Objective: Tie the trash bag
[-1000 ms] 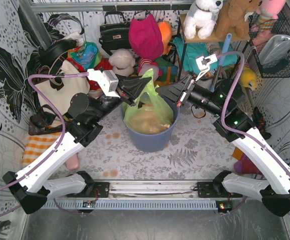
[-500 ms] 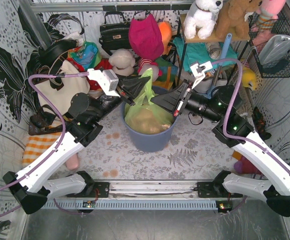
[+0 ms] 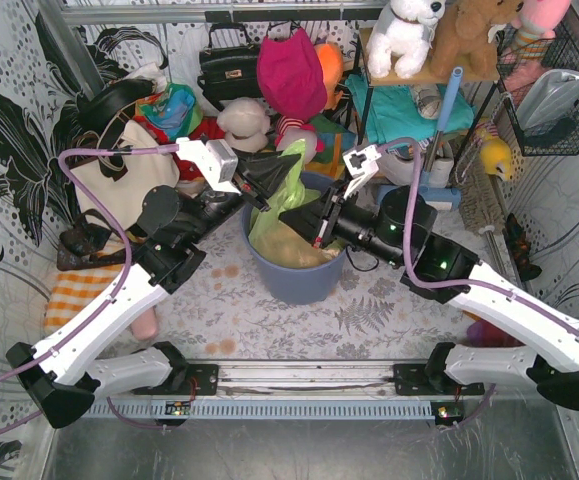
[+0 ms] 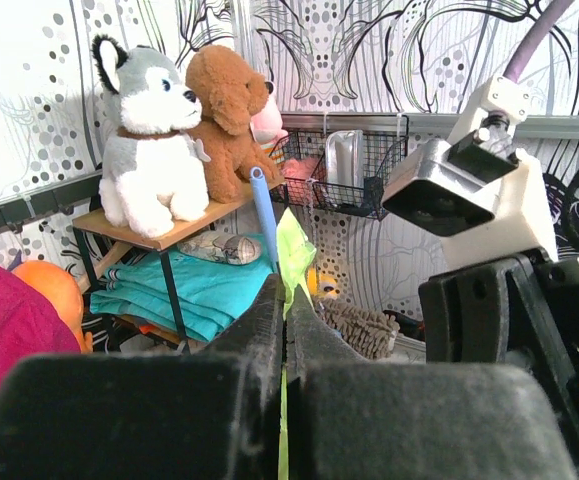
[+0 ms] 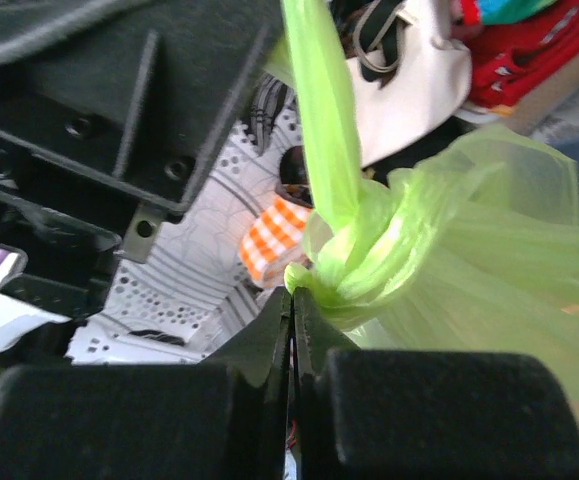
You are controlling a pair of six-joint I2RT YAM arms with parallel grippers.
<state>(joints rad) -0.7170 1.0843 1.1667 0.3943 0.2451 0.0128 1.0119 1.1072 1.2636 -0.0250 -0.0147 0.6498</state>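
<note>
The light-green trash bag point(image 3: 269, 228) sits in the round blue-grey bin point(image 3: 299, 280), with tan paper showing through it. My left gripper point(image 3: 289, 172) is shut on a twisted strip of the bag's top and holds it up above the bin; the strip point(image 4: 294, 245) runs between its jaws point(image 4: 285, 285). My right gripper point(image 3: 287, 218) is shut, and its tip point(image 5: 291, 295) rests against the left side of a knot point(image 5: 354, 260) in the bag's neck point(image 5: 449, 240). A bit of plastic seems pinched between its jaws.
A cream tote bag point(image 3: 119, 180) and an orange checked cloth point(image 3: 74, 290) lie left of the bin. A black handbag point(image 3: 229, 65), soft toys and a shelf with teal cloth point(image 3: 399, 105) crowd the back. A wire basket point(image 3: 554, 100) hangs at right.
My right arm has moved a little left and down at the bag, and its shut gripper has reached the knot. My left gripper has held still with the strip.
</note>
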